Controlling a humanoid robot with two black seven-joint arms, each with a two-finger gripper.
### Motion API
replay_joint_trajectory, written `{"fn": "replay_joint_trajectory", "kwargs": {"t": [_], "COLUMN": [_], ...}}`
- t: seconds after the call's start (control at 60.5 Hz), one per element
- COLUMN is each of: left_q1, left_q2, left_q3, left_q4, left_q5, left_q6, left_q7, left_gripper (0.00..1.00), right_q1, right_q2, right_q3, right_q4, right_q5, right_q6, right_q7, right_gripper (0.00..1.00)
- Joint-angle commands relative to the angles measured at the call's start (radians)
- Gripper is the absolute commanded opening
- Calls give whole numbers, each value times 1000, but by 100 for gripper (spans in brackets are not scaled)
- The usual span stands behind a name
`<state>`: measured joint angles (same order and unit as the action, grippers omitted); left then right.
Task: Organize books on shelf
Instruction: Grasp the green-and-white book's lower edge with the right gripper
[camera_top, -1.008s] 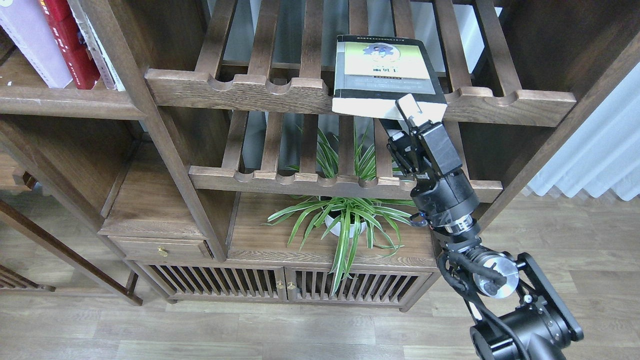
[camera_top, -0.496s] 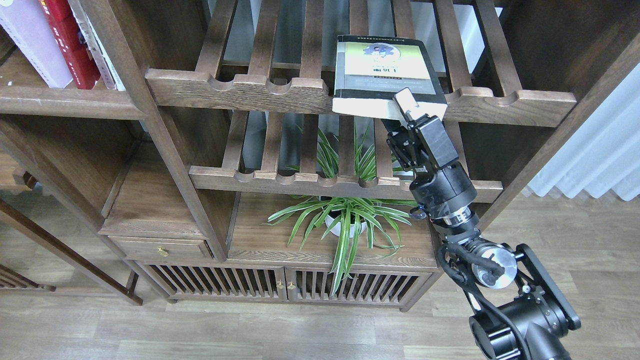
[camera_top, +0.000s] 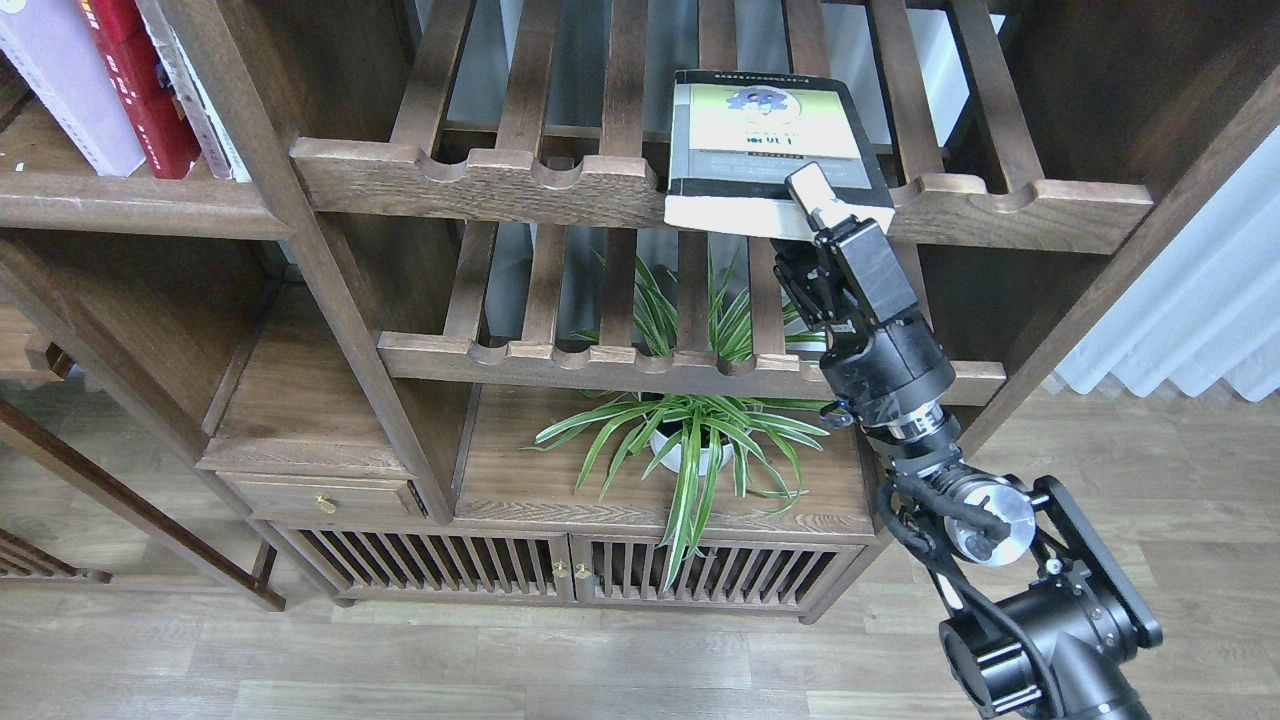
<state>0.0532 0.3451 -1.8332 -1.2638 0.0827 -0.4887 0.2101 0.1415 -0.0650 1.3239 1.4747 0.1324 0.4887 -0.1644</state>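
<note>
The thick black-grey book (camera_top: 760, 130) with a yellow-green panel lies flat on the upper slatted rack, its pale page edge hanging over the front rail. My right gripper (camera_top: 800, 228) reaches up from the lower right and straddles the book's front right corner. Its white-padded upper finger (camera_top: 812, 190) lies over the cover; the lower finger sits below the edge, mostly hidden. I see no squeeze on the book. A pale lavender-white book (camera_top: 60, 90) and a red book (camera_top: 140, 95) lean on the dark-brown shelf (camera_top: 130, 205) at the upper left. My left gripper is out of view.
A second slatted rack (camera_top: 690, 365) runs below the first. A potted spider plant (camera_top: 690, 440) stands on the cabinet top under it. A drawer (camera_top: 320, 495) sits at the lower left. Wooden uprights (camera_top: 330, 270) separate the bays, and a white curtain (camera_top: 1200, 300) hangs at the right.
My right gripper has moved slightly forward, so its upper finger now reaches a little farther over the book's cover. The book has stayed in place.
</note>
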Motion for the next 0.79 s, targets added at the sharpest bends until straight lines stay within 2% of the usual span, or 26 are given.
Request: {"fn": "replay_joint_trajectory", "kwargs": {"t": [0.0, 0.132, 0.38, 0.644, 0.744, 0.777], "left_q1": [-1, -1, -4, -6, -6, -4], "left_q2": [0, 0, 0, 8, 8, 8], "left_q3": [0, -3, -3, -8, -9, -9], "left_q4": [1, 3, 3, 1, 1, 1], "left_q5": [0, 0, 0, -1, -1, -1], "left_q6": [0, 0, 0, 0, 0, 0], "left_q7": [0, 0, 5, 6, 6, 6], "left_gripper": [100, 100, 100, 100, 100, 100], "right_q1": [0, 0, -11, -33, -33, -34], "right_q2": [-1, 1, -1, -22, -24, -24], "right_q3": [0, -3, -3, -15, -15, -17], "right_q4": [-1, 1, 1, 18, 21, 21], "right_q5": [1, 4, 9, 13, 15, 15], "right_q6": [0, 0, 0, 0, 0, 0], "right_q7": [2, 3, 3, 3, 3, 2], "right_gripper": [90, 85, 63, 58, 51, 45]}}
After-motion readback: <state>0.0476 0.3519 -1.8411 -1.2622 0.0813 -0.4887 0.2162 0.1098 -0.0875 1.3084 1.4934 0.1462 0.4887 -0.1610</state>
